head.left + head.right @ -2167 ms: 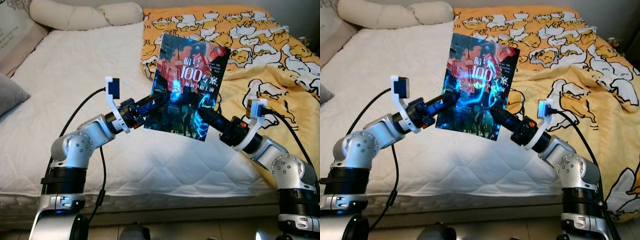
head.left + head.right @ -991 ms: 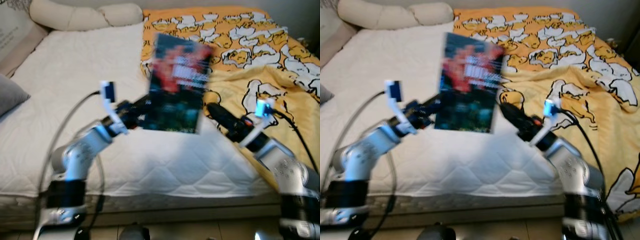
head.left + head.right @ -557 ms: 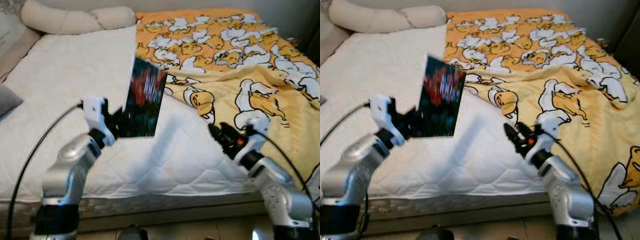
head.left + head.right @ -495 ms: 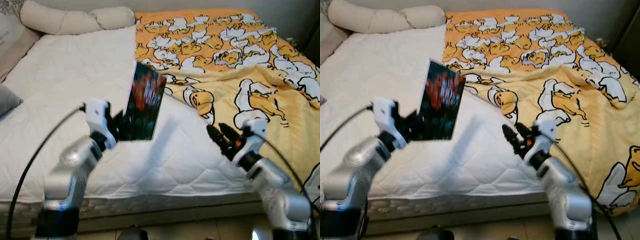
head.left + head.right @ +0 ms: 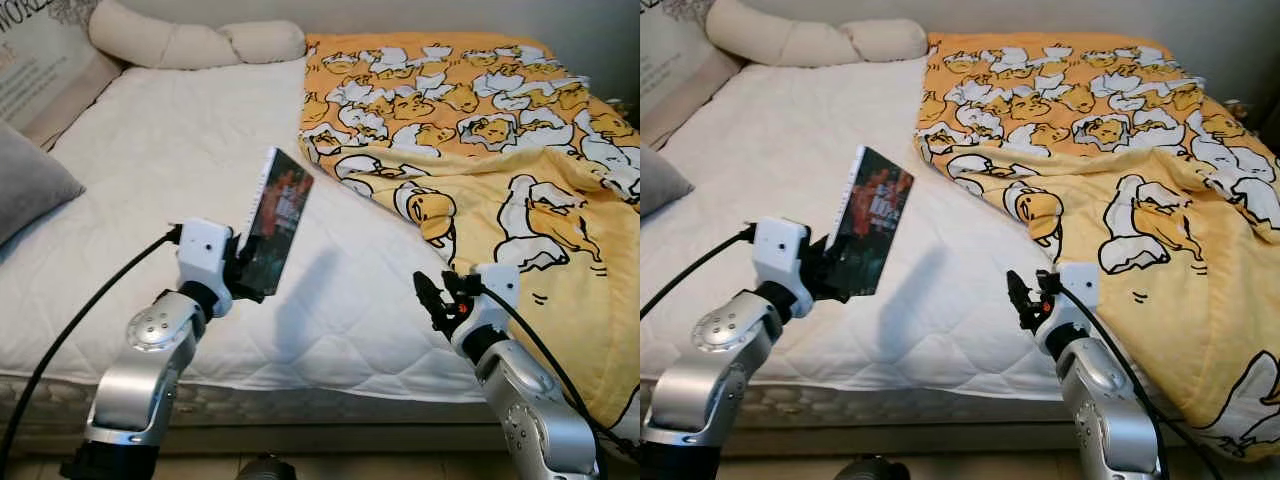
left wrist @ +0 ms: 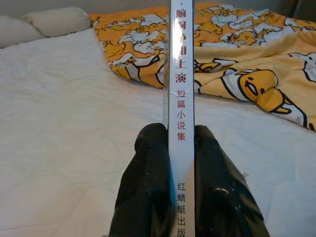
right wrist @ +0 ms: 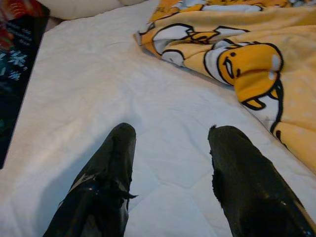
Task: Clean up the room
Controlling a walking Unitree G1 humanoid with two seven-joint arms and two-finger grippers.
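- Left eye view: the book (image 5: 276, 222) stands nearly upright above the near edge of the bed (image 5: 160, 170), turned so its spine and a slim slice of the dark cover face the camera. Two seconds ago it hung flat-on between both arms, full cover showing.
- The left gripper (image 5: 243, 276) now carries it alone. In the left wrist view the two black fingers (image 6: 147, 187) press either side of the white spine, so the jaws are closed tight on the book at its lower end.
- The right gripper (image 5: 1019, 297) has let go and drawn back to the near right, low over the mattress edge. Its jaws stand wide apart with nothing between them, white sheet showing through the gap in the right wrist view.
- To the far right lies the rumpled yellow blanket (image 5: 480, 130); pillows (image 5: 190, 42) sit at the far left of the bed, and a grey cushion (image 5: 30, 185) at the left edge.
- My reading: the handover to one arm is complete, so the book is ready to be carried off to wherever it belongs. The single grip low on a tall book may let it tip.
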